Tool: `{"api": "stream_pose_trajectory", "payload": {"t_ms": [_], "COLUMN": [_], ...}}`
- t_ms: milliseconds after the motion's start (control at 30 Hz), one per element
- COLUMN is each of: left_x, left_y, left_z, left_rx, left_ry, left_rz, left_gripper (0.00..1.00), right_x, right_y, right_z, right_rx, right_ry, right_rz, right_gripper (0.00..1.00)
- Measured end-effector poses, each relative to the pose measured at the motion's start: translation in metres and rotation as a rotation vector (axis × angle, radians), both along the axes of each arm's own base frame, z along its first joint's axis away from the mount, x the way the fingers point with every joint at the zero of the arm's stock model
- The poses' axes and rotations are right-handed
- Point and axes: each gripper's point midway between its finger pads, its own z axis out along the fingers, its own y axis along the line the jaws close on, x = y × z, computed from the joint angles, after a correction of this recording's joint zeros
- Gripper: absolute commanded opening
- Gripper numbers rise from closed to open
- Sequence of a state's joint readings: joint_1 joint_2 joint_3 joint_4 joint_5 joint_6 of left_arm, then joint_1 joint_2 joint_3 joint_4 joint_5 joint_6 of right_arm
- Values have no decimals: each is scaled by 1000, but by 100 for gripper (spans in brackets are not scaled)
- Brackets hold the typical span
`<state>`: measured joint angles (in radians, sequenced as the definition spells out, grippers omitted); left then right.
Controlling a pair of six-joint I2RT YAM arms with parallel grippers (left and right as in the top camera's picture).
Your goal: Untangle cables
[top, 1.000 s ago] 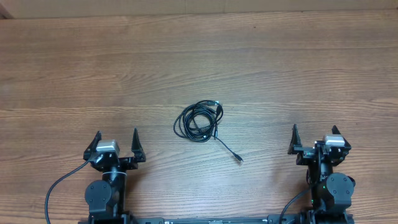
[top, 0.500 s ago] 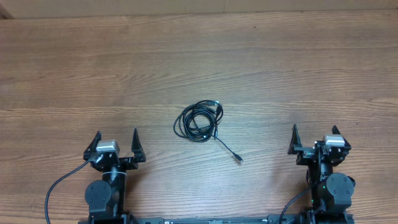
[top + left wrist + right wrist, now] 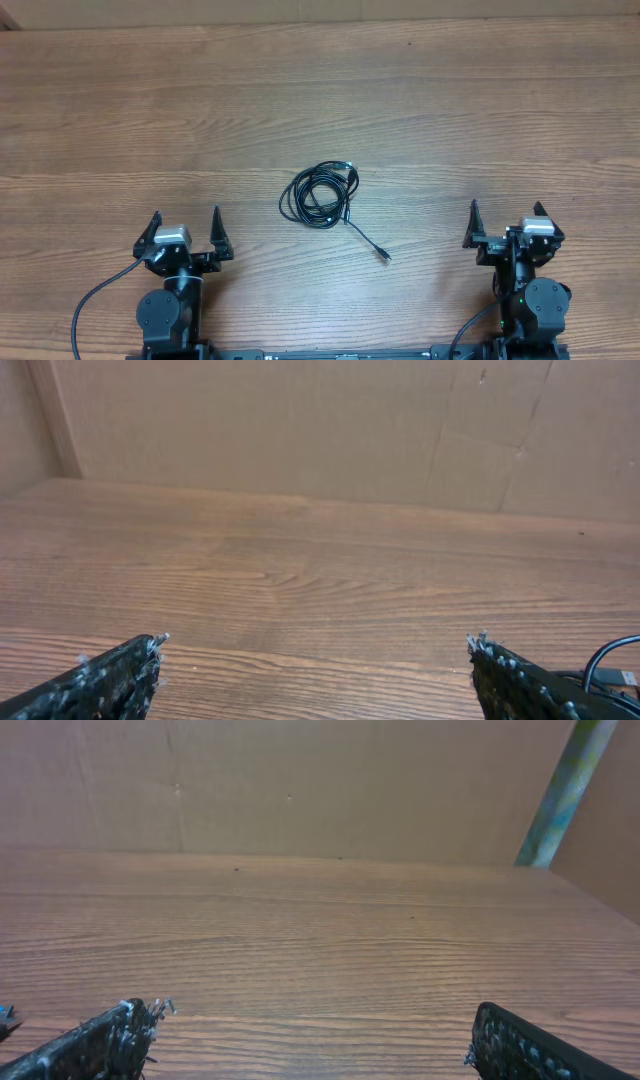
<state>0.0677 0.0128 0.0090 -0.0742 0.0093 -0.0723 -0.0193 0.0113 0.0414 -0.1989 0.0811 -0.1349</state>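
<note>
The cables lie as one coiled bundle of thin black cords at the middle of the wooden table, with one loose end and its plug trailing toward the front right. A bit of a loop shows at the right edge of the left wrist view. My left gripper is open and empty at the front left, well apart from the bundle; its fingertips frame bare wood in the left wrist view. My right gripper is open and empty at the front right, also seen in the right wrist view.
A brown cardboard wall stands along the table's far edge and around the left corner. A green-blue pole leans at the far right. A small dark tip shows at the left edge of the right wrist view.
</note>
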Motion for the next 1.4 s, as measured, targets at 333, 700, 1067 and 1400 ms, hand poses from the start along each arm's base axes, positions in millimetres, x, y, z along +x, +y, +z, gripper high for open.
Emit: {"api": "stream_pose_trajectory", "payload": {"t_ms": [333,700,1067,1400], "left_x": [-18,-84,200,388], "left_y": [31,54,41,14], "left_z": [103,429,503,262], "left_rx": [124,420,610,465], "left_ry": [-306,-671,-387,106], "left_rz": [198,500,235,-142], "left_gripper": [99,100,100,100], "right_x": [0,0,0,0], "right_y": [0,0,0,0], "right_z": [0,1,2,2], "right_rx": [0,0,0,0], "right_ry": [1,-1,0,1], "right_rz": [0,3,3,3], "right_gripper": [100,100,100,100]}}
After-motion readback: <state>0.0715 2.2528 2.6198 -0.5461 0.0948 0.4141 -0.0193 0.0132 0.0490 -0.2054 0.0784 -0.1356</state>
